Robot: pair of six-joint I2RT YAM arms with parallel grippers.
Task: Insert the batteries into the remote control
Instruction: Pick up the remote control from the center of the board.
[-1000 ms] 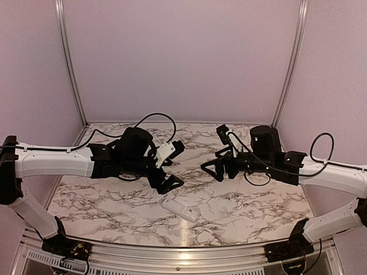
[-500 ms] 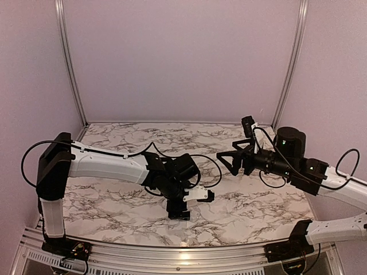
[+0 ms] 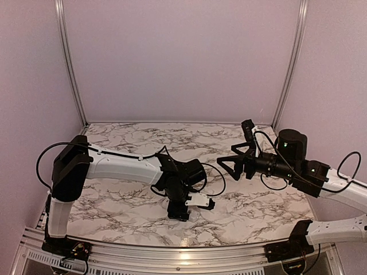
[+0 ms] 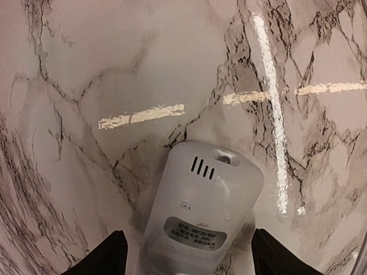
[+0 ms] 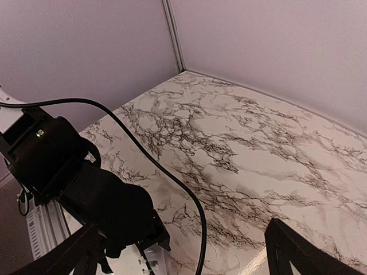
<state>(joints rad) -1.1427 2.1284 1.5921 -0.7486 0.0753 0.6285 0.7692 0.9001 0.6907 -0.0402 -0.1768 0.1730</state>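
Straddling remote control (image 4: 200, 200), left end effector (image 4: 188, 256), back label (image 4: 194, 234) only wrist-visible

Remote (image 4: 200, 206): white plastic handset with rounded corners. Lies flat on the marble table (image 4: 114, 69), back side up. The visible end carries a row of short dark slits with a small oval recess beside them. Lower down is a grey printed label, its text too small to read. Its lower part runs out of frame.

We see the remote control (image 4: 200, 200) run off the bottom edge; from above, the left hand (image 3: 179, 213) covers most of it.
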